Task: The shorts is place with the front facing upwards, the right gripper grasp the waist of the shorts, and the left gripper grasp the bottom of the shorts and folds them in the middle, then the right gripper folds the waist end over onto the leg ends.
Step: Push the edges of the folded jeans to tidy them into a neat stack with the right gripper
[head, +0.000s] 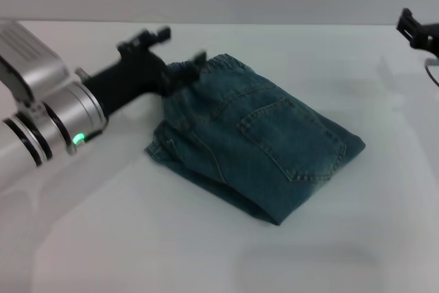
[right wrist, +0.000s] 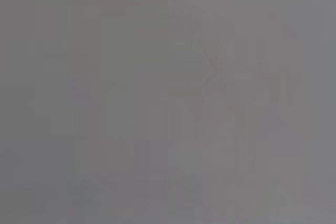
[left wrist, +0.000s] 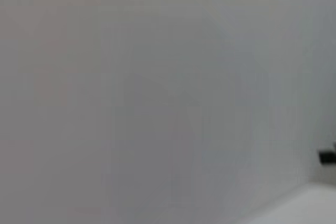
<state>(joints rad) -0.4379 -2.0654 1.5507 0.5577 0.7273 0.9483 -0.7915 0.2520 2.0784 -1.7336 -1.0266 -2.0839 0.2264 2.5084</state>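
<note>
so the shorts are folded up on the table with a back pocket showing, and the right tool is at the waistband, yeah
Not quite: neither tool is at the gathered waistband, and the left one is in the air above the shorts, as the head view shows. The right tool is off at the far right edge, apart from the shorts. They are folded on the table, back pocket up.
</note>
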